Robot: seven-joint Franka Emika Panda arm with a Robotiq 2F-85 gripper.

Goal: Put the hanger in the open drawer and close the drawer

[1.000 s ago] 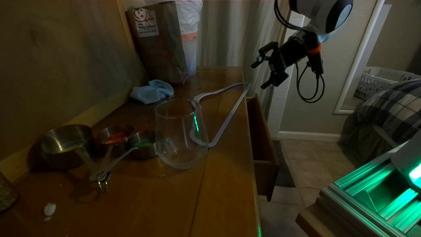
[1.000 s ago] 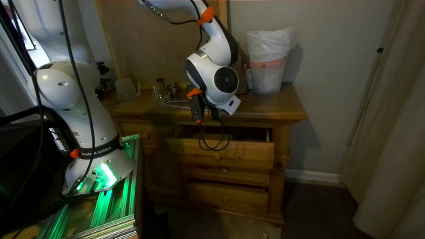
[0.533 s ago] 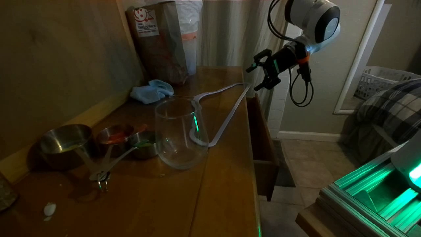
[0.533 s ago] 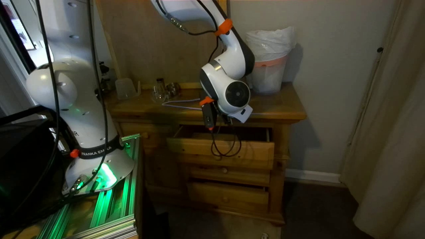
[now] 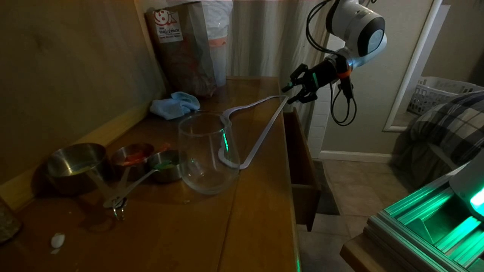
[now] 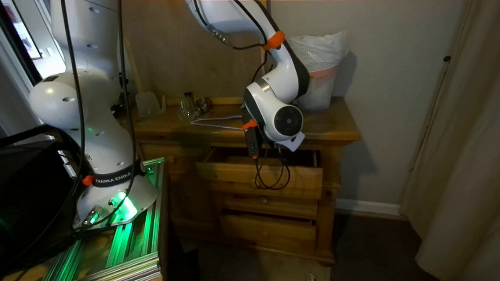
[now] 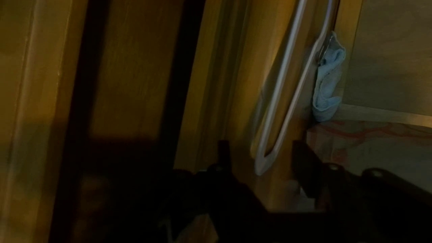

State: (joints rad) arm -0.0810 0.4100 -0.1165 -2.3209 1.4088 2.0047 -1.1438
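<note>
The pale, thin triangular hanger (image 5: 266,132) lies flat on the dresser top, also seen in an exterior view (image 6: 218,126) partly behind my wrist. My gripper (image 5: 289,94) is open and empty near the hanger's far corner, above the front edge of the dresser. In the wrist view the hanger (image 7: 279,84) points its narrow corner between my two dark, spread fingers (image 7: 261,145), apart from both. I cannot tell the height between them. The drawer (image 6: 289,181) is pulled open below the top; its inside shows dark in the wrist view (image 7: 131,84). My fingertips are hidden in an exterior view.
A clear drinking glass stands beside the hanger's near end. Metal measuring cups (image 5: 77,162), a blue cloth (image 5: 176,105) and a paper bag (image 5: 185,56) stand along the back. A bin with a white liner (image 6: 318,88) stands at the dresser's end.
My gripper has come down and in toward the hanger's far corner, closing partway. The hanger and the drawer have not moved.
</note>
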